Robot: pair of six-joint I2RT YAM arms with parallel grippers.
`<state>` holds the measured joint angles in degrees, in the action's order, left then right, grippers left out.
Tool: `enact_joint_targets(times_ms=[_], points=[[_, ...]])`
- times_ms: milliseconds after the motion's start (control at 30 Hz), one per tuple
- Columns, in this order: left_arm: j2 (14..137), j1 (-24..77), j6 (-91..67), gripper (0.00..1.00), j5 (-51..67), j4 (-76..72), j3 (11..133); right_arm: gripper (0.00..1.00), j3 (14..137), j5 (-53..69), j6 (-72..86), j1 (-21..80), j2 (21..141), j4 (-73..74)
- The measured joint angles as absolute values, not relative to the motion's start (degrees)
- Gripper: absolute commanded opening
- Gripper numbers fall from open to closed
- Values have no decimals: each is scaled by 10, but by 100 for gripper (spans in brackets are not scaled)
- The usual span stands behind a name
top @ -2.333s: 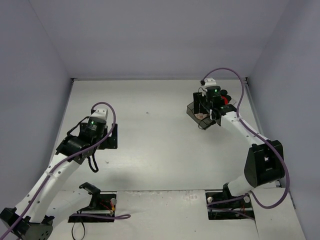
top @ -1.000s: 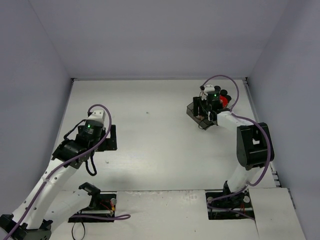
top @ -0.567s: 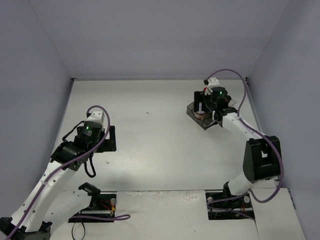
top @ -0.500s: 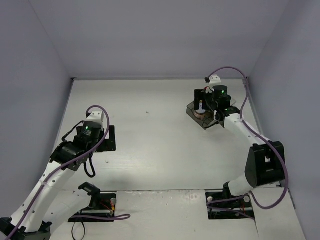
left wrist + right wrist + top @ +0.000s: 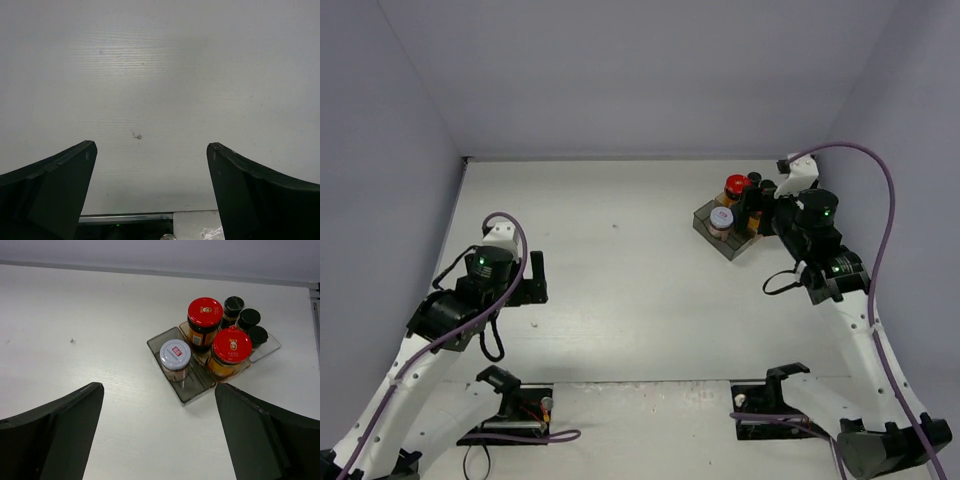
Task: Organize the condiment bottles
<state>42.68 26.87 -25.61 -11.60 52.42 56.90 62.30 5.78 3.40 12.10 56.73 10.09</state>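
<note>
- Overhead, the condiment bottles (image 5: 735, 203) stand grouped in the tray (image 5: 732, 244), at 2 o'clock on the table (image 5: 620, 260).
- Left wrist: left gripper (image 5: 150, 150) jaws spread wide, holding nothing, above the table.
- Right wrist: right gripper (image 5: 157, 390) jaws wide apart, empty; bottles at 1 o'clock.

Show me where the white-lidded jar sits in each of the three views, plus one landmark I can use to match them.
Top external: the white-lidded jar is right of centre, at the left end of the clear tray.
Left wrist: not in it.
Right wrist: just right of centre, again at the tray's left end.
Shared landmark: the red-lidded jar beside it, toward the back wall.
</note>
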Motion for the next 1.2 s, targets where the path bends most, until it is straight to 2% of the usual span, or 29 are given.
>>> enact_joint_targets(times_ms=[400,700,1200], points=[[413,269,-258,97,-150,546,576,100,634,37,78,121,386,280],[395,269,-274,96,-181,557,576,100,692,17,84,135,343,356],[386,269,-306,97,-201,575,576,100,697,-7,112,163,284,421]])
